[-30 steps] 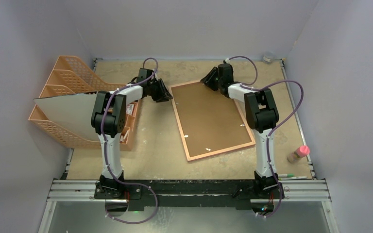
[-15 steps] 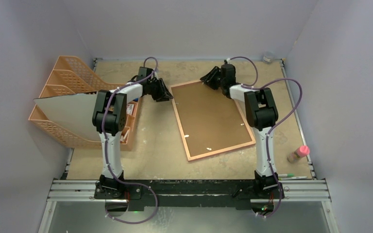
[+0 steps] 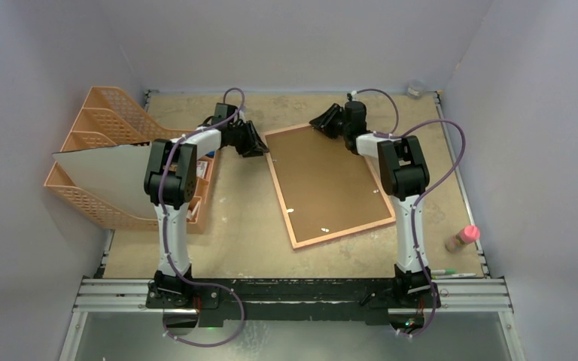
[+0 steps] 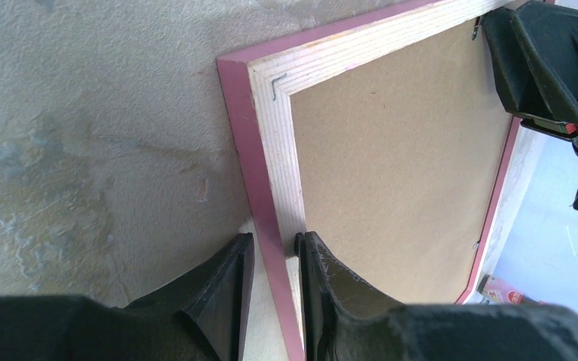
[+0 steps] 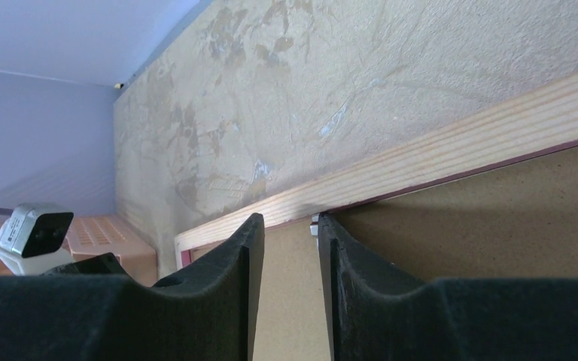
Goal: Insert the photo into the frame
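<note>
The frame [image 3: 340, 235] lies face down in the middle of the table, its thin pink border and tan wood rim [image 4: 267, 113] around a brown backing board [image 3: 323, 180]. My left gripper [image 3: 260, 149] sits at the frame's far left corner. Its fingers straddle the left rim [image 4: 275, 239], one outside the pink border and one against the rim's inner edge, shut on it. My right gripper [image 3: 320, 122] hovers at the far rim [image 5: 459, 147]. Its jaws [image 5: 290, 219] stand apart over the backing board [image 5: 482, 226], beside a small metal tab [image 5: 314, 222]. The photo is hidden.
Orange file trays [image 3: 101, 113] stand at the far left with a greyish-white sheet [image 3: 109, 177] leaning on them. A pink-capped bottle [image 3: 463, 238] and pens [image 3: 451, 272] lie near the right front. Walls close in the table on three sides.
The right gripper has shifted slightly to the right along the frame's far rim and its jaws have narrowed. The left arm and the frame have moved slightly.
</note>
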Controlling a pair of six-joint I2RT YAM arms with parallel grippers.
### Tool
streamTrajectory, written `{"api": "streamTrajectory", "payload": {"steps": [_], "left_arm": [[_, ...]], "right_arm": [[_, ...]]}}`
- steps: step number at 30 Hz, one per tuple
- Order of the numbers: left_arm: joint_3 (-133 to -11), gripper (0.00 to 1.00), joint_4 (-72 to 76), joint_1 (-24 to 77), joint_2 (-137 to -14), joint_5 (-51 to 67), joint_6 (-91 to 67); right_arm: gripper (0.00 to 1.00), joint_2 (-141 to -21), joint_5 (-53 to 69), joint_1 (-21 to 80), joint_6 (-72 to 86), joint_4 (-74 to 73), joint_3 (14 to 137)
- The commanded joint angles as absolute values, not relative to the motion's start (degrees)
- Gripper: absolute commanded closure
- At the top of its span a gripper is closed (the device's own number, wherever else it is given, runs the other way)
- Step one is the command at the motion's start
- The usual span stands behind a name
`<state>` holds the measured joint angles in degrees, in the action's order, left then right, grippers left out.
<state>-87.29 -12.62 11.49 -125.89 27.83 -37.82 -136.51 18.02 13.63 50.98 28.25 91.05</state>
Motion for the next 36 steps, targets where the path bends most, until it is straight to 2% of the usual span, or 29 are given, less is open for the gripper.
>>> {"api": "streamTrajectory", "payload": {"steps": [1, 36], "left_arm": [[-88.0, 0.7, -14.6, 11.9, -129.7, 24.5, -35.3], [-88.1, 0.7, -14.9, 11.9, -130.4, 24.3, -36.3]], "right_arm": [[0.64, -140.4, 20.8, 15.0, 50.2, 22.7, 88.9], [0.64, -143.1, 26.7, 15.1, 49.0, 22.2, 91.8]]}}
